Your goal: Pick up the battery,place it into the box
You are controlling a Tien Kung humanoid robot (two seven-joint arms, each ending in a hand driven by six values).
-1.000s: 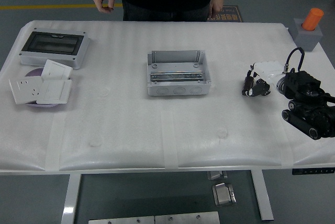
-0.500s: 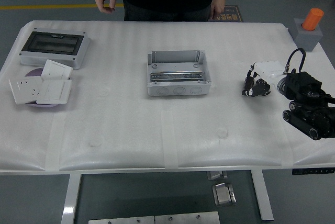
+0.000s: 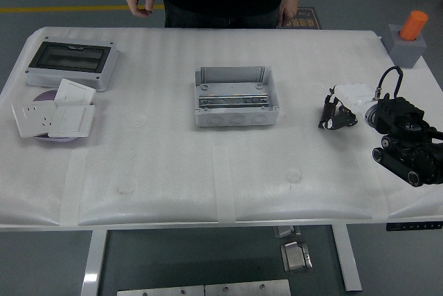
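Looking left of your right hand, the battery now tilts, top away from the box; your fingers' grip can't be told.

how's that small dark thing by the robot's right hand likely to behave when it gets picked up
The battery looks small and dark with glossy highlights, so it is probably rigid and may be slippery. Its outline is irregular and blurred; I can't tell whether it would roll. It rests on soft padded sheeting, which likely damps sliding. The right hand sits just beside it.
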